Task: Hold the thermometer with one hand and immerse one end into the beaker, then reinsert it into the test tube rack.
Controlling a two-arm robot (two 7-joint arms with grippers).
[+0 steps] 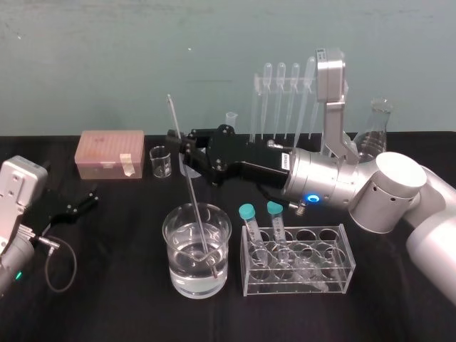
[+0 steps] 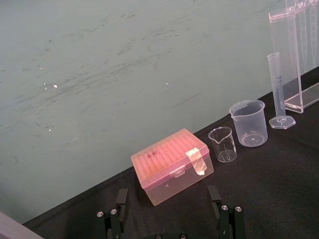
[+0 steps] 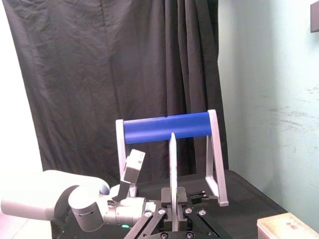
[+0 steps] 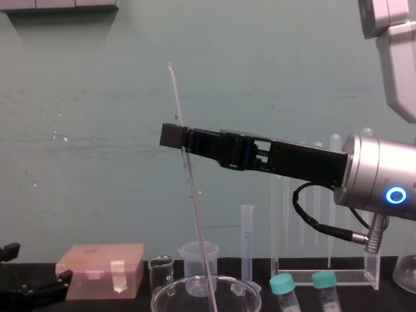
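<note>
Above the desk's middle, right gripper (image 1: 187, 146): reaches in from the right, its fingers clamped on the thermometer (image 1: 192, 192) in the upper half of the rod.
Thermometer: tilted, top end leaning to the left and standing well clear above the gripper; lower end sunk in the beaker's clear liquid, the tip close to the bottom.
Beaker (image 1: 174, 263): stands upright near the front edge of the desk (image 1: 107, 299), about half full, just left of a low tube holder (image 1: 335, 274) with two teal-capped tubes.
Test tube rack (image 1: 256, 107): upright at the desk's back edge behind the right arm, pipettes (image 1: 281, 89) hanging from its top bar, well apart from the thermometer.
Left gripper (image 1: 84, 199): low at the desk's left edge, fingers spread and holding nothing, facing a pink box (image 2: 172, 164) at the back left.
</note>
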